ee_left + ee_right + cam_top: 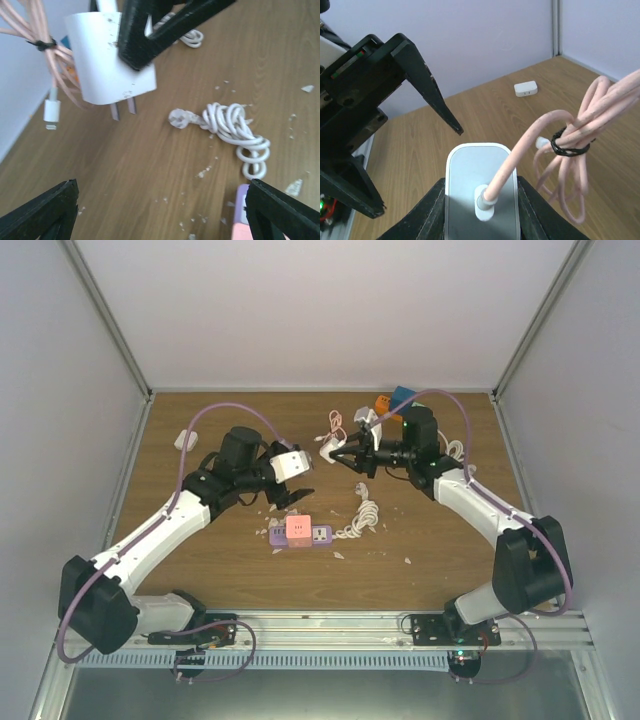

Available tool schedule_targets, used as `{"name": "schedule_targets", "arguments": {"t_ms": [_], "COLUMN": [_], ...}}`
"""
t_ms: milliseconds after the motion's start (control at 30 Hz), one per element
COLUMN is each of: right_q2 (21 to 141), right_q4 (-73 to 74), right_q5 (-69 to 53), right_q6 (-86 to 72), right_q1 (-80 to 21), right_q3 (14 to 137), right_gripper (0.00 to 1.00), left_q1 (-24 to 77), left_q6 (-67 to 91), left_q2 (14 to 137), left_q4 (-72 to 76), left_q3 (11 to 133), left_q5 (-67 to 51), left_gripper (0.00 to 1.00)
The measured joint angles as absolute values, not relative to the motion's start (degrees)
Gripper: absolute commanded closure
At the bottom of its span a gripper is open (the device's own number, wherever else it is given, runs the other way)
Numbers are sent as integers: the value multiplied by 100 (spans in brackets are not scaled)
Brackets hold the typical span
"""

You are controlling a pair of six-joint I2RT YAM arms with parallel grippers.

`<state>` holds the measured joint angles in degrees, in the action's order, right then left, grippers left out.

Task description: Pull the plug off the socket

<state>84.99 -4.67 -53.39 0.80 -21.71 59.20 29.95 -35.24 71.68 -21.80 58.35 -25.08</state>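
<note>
My right gripper (345, 454) is shut on a white plug adapter (328, 448) and holds it in the air, clear of the socket. In the right wrist view the adapter (480, 170) sits between the jaws, with a bundled pink cable (565, 140) coming out of its back. In the left wrist view the adapter (107, 65) hangs with its two prongs bare above the table. The purple socket strip (298, 532) with a pink block on it lies on the table in front of the arms. My left gripper (292, 496) is open and empty high above the strip, whose corner (241, 205) shows by my right finger.
A coiled white cable (362, 515) lies right of the strip; it also shows in the left wrist view (235, 132). A small white adapter (185, 440) lies at the far left. Orange and blue blocks (392, 400) sit at the back. Small white scraps litter the wooden table (200, 570).
</note>
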Motion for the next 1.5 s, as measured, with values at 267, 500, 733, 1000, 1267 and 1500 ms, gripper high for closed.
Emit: {"name": "schedule_targets", "arguments": {"t_ms": [267, 500, 733, 1000, 1267, 1500], "right_q2": [8499, 8497, 8460, 8434, 8431, 8431], "right_q4": [-1551, -2051, -2469, -2757, -3068, -3162], "right_q5": [-5242, -5107, -5043, -4987, -4945, -4831], "right_q6": [-1649, -2685, -3378, -3929, -4300, -4401], "right_q1": [-2169, -2169, -2187, -2202, -2222, -2217], "right_q3": [5413, 5282, 4978, 4801, 4687, 4650], "right_gripper": [98, 94, 95, 95, 95, 77], "left_q1": [3140, 3540, 3704, 4025, 4165, 4202], "left_q6": [-3319, -3273, -3282, -3382, -3420, -3358], "left_q2": [7336, 7614, 7795, 8044, 8361, 8429], "left_q4": [-1649, -1278, -1098, -937, -930, -941], "left_q3": [6101, 6211, 6289, 6407, 6606, 6663], "left_q5": [-1874, -1247, -814, -408, -180, -113], "left_gripper": [11, 15, 20, 33, 52, 73]}}
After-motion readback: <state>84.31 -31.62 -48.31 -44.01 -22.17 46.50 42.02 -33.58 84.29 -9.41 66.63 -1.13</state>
